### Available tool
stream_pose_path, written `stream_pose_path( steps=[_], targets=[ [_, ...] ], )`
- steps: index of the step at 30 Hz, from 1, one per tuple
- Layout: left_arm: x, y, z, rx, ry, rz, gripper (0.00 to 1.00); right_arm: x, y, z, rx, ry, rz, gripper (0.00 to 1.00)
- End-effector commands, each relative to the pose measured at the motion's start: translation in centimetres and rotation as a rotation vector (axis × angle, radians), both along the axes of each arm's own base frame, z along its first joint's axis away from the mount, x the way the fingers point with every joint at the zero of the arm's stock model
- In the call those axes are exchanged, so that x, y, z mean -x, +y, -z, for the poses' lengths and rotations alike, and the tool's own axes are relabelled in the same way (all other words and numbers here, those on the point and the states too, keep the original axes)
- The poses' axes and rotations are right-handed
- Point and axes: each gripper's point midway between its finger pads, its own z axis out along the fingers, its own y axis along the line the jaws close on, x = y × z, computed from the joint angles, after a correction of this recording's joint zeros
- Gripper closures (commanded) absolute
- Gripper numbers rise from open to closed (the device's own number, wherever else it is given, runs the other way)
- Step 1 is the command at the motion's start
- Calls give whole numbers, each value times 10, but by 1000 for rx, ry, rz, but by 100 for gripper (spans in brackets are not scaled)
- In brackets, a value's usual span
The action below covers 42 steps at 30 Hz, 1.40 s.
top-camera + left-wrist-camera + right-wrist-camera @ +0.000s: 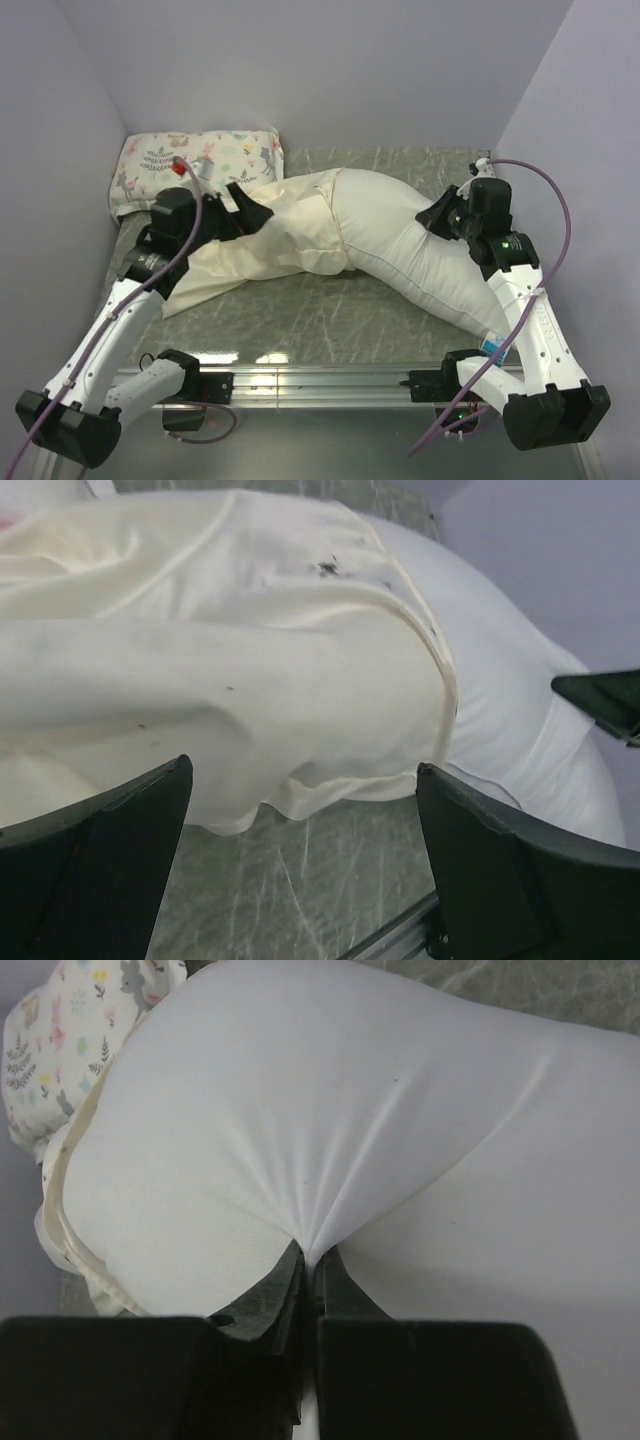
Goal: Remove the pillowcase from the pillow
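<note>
The white pillow (420,250) lies diagonally on the right, with a blue label (492,345) at its near corner. Its left end sits inside the cream pillowcase (270,245), which trails limp to the left. My right gripper (440,215) is shut on a pinch of the pillow's white fabric (330,1160), the jaws meeting at the pucker (312,1260). My left gripper (258,212) is open over the pillowcase; in the left wrist view its gripper (300,810) holds nothing and the pillowcase (220,660) hem hangs just beyond the fingertips. The pillow (500,710) shows there too.
A small pillow printed with animals and leaves (200,160) lies at the back left against the wall and also shows in the right wrist view (60,1040). The grey marbled tabletop (320,320) has a metal rail (320,380) along its near edge. Walls close in on three sides.
</note>
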Motion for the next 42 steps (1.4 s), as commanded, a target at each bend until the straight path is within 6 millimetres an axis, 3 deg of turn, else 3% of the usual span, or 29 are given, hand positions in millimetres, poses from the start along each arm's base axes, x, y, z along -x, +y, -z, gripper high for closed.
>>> stream_pose_path(
  steps=[1, 5, 8, 10, 11, 12, 15, 20, 21, 23, 24, 26, 29, 31, 38, 42],
  targets=[
    [-13, -19, 18, -76, -21, -29, 1, -19, 12, -70, -36, -262, -12, 100],
    [-27, -47, 46, -118, 18, 3, 1, -18, 18, -65, -25, -252, -24, 100],
    [-27, -67, 61, -138, 44, 50, 1, -17, 19, -60, -19, -242, -25, 100],
    [-29, -64, 67, -151, 56, 16, 7, -17, 19, -59, -14, -240, -26, 100],
    [-29, -62, 73, -158, 70, 6, 14, -17, 18, -59, -11, -240, -22, 100],
    [-28, -56, 77, -170, 88, -27, 31, -18, 17, -59, -8, -242, -20, 100],
    [-29, -37, 79, -198, 105, -113, 70, -18, 15, -62, 2, -244, -13, 100],
    [-32, 16, 88, -251, 173, -258, 91, -17, 7, -63, 39, -240, 13, 100],
    [-37, 38, 89, -247, 184, -304, 92, -17, 3, -64, 54, -242, 28, 100],
    [-34, 62, 87, -232, 182, -349, 93, -16, -1, -64, 62, -242, 36, 100],
    [-35, 86, 88, -232, 194, -398, 94, -17, -6, -65, 66, -244, 48, 100],
    [-32, 119, 75, -218, 172, -484, 95, -17, -9, -66, 65, -245, 51, 100],
    [-25, 147, 61, -196, 154, -564, 98, -19, -12, -73, 66, -255, 58, 100],
    [-24, 152, 58, -178, 154, -566, 98, -21, -15, -86, 70, -278, 71, 100],
    [-20, 172, 80, -142, 208, -611, 99, -27, -45, -134, 74, -341, 180, 100],
    [-19, 159, 80, -102, 203, -544, 99, -39, -40, -146, 29, -368, 172, 100]
  ],
)
